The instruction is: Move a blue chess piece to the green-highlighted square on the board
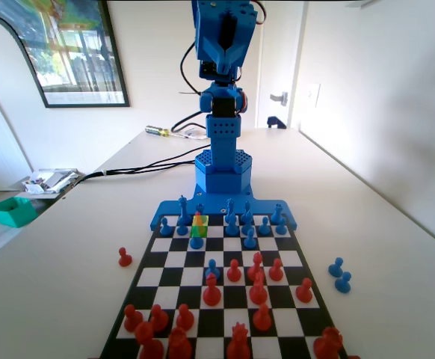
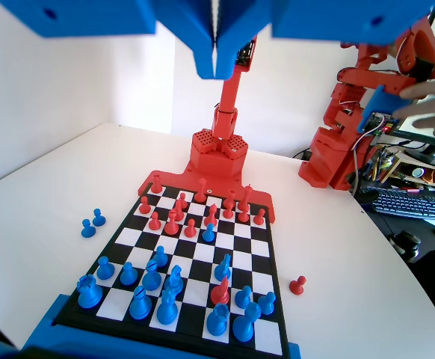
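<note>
My gripper (image 2: 216, 56) is held high above the near end of the board (image 2: 271, 299), its jaws closed against each other with nothing between them. In the fixed view the gripper (image 1: 225, 60) hangs on the folded blue arm above the arm's base. The green-highlighted square (image 1: 201, 222) lies in the second row from the arm, left of centre. A small red piece (image 2: 219, 293) seems to stand on it, among the blue pieces (image 2: 167, 283). A blue pawn (image 1: 196, 238) stands just in front of that square. Another blue pawn (image 1: 212, 269) stands further out among the red pieces.
Red pieces (image 1: 211, 293) crowd the board's half away from the arm. Two blue pieces (image 1: 339, 275) lie off the board at the right and one red pawn (image 1: 125, 257) at the left. A teal tray (image 1: 12, 211) sits beyond the table's left edge.
</note>
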You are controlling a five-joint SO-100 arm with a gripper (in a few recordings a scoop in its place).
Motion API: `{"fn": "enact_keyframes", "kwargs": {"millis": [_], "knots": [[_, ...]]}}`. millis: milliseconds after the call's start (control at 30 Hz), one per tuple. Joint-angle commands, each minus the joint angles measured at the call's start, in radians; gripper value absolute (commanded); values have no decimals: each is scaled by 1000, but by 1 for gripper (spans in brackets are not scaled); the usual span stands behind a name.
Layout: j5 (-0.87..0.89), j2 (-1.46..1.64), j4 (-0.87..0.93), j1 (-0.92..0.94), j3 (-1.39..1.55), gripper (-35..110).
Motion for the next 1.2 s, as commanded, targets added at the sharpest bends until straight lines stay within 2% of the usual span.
{"fn": "enact_keyframes", "kwargs": {"millis": [0,567,1167], "knots": [[0,3,-18,2,3,1],[0,3,-18,-15,3,6],[-29,-63,-12,14,-18,1]]}}
